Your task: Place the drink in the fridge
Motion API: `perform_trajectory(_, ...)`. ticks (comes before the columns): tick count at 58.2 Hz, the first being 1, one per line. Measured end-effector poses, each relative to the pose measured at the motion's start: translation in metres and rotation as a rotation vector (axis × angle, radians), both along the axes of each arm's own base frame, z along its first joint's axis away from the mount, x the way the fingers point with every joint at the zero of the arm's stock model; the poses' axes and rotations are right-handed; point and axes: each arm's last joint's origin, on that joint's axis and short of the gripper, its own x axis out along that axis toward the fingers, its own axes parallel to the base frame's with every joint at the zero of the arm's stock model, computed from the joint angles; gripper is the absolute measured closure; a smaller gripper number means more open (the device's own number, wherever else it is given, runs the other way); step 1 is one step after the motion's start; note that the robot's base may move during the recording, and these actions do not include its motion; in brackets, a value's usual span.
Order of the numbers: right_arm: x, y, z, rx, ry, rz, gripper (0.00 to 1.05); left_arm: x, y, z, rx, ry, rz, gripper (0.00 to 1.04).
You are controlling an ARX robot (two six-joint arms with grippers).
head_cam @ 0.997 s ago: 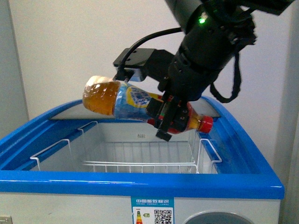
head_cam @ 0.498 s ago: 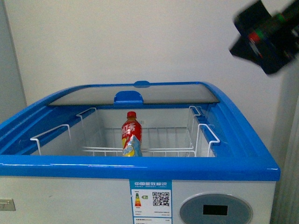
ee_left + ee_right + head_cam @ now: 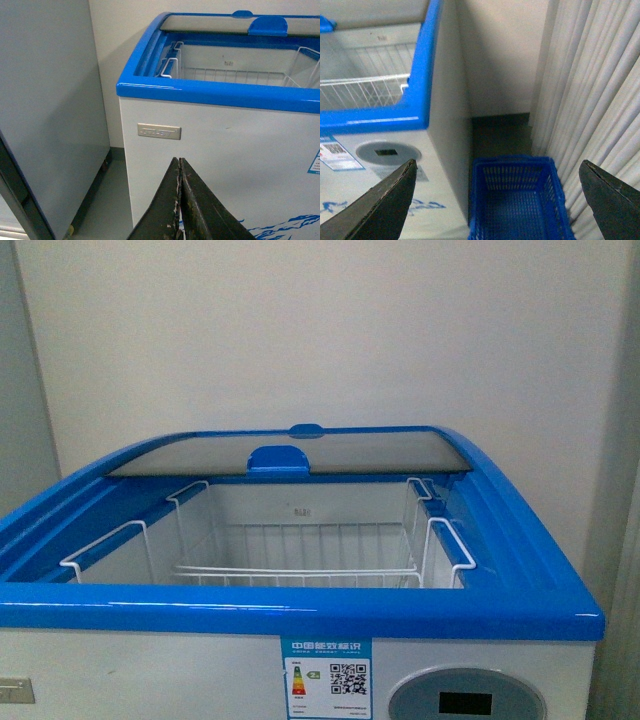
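The fridge (image 3: 300, 615) stands open; its front rim hides the basket floor, so the drink, upright inside half a second ago, probably lies below sight. The right gripper (image 3: 497, 197), gone from two o'clock, gapes empty; the left gripper (image 3: 180, 200) is pressed closed.

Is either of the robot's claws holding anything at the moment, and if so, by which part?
No. The left gripper is shut with nothing between its fingers, and the right gripper is wide open above the blue plastic basket.

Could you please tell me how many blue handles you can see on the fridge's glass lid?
2: a larger handle at the lid's front edge, and a smaller handle behind it at the fridge back rim. Others may be hidden.
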Motion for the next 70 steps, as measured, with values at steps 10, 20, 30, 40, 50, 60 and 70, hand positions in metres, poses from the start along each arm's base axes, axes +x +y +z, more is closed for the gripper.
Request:
perform_trajectory(10,0.000,0.013,-0.029,-0.031,-0.218,0.148,0.29,0.000,0.000,0.000,0.000,0.000,0.000,1.02)
perform_trajectory(20,-0.002,0.008,-0.044,-0.062,-0.269,0.160,0.53,0.000,0.000,0.000,0.000,0.000,0.000,1.02)
perform_trajectory(30,0.000,-0.002,-0.071,-0.079,-0.250,0.185,0.91,0.000,0.000,0.000,0.000,0.000,0.000,1.02)
perform_trajectory(40,-0.001,-0.007,-0.082,-0.084,-0.253,0.159,1.02,0.000,0.000,0.000,0.000,0.000,0.000,1.02)
perform_trajectory(50,-0.001,-0.008,-0.092,-0.085,-0.252,0.156,1.02,0.000,0.000,0.000,0.000,0.000,0.000,1.02)
perform_trajectory(60,-0.001,-0.008,-0.098,-0.085,-0.252,0.156,1.02,0.000,0.000,0.000,0.000,0.000,0.000,1.02)
perform_trajectory(70,-0.001,-0.008,-0.101,-0.085,-0.253,0.156,1.02,0.000,0.000,0.000,0.000,0.000,0.000,1.02)
